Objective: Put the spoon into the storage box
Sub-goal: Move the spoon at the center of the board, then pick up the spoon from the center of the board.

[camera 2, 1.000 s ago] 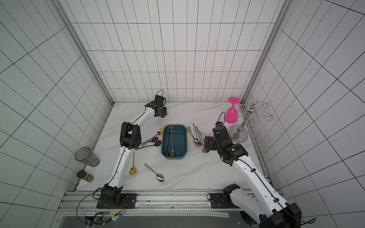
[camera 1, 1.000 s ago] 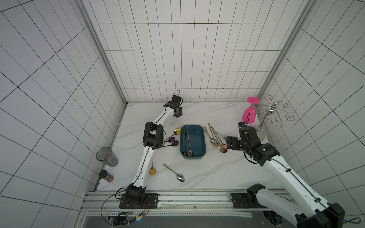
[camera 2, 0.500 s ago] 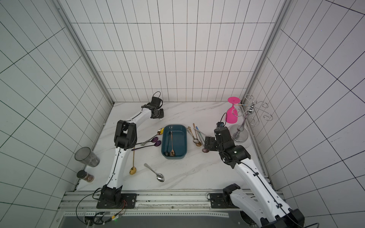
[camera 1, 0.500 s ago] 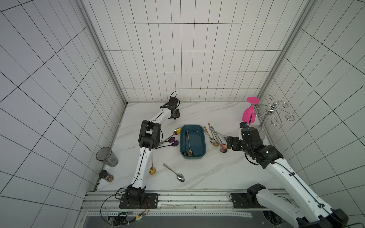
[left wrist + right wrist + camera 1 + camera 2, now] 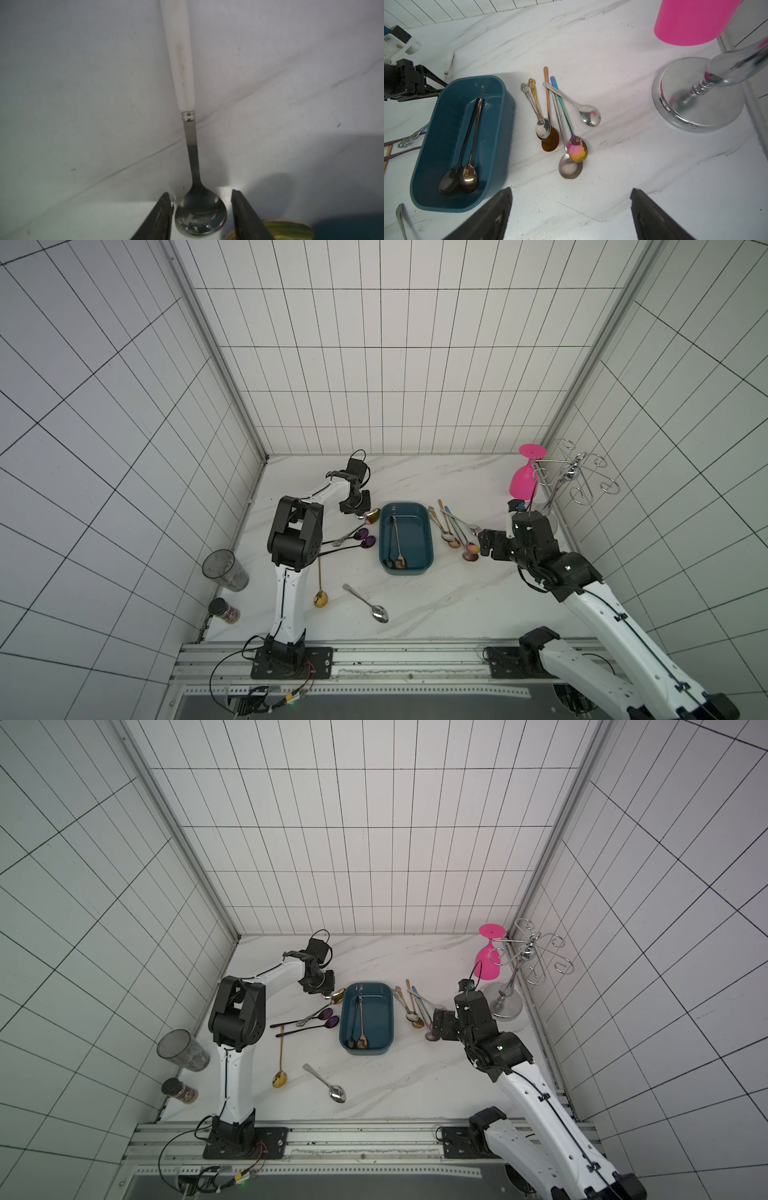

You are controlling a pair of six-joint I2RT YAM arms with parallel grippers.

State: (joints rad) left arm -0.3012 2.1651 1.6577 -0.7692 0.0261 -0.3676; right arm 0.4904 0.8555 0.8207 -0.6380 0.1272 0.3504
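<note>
Pick step: left gripper [image 5: 200, 193] jaws parted, straddling white-handled spoon [image 5: 180, 62] beside storage box [image 5: 417, 526], nothing clamped; next, close and lift.

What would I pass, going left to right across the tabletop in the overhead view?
Clear tumbler → gold spoon → storage box → cluster of loose spoons → pink glass.

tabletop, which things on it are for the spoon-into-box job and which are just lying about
For the job: storage box; white-handled spoon at the left gripper; rainbow spoon and the other loose spoons.
Lying about: pink goblet; chrome glass rack; clear tumbler; small jar.
</note>
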